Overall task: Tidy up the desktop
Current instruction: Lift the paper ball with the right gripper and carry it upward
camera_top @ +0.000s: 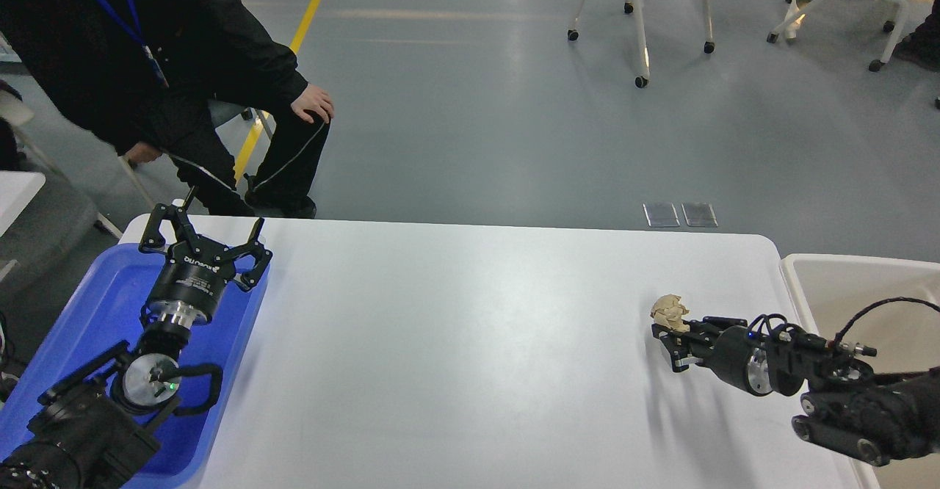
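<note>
The desktop (470,342) is a large white table top with rounded corners. A small crumpled beige paper ball (670,311) is at its right side. My right gripper (667,348) reaches in from the right, a little above the table. The paper ball is at its fingertips. The fingers pinch it. My left gripper (205,233) is open and empty, held above the far end of the blue tray (110,305) at the left.
A beige bin (844,291) stands against the table's right edge, under my right arm. A person in black (183,85) sits just beyond the far left corner. Office chairs (646,4) stand far back on the floor.
</note>
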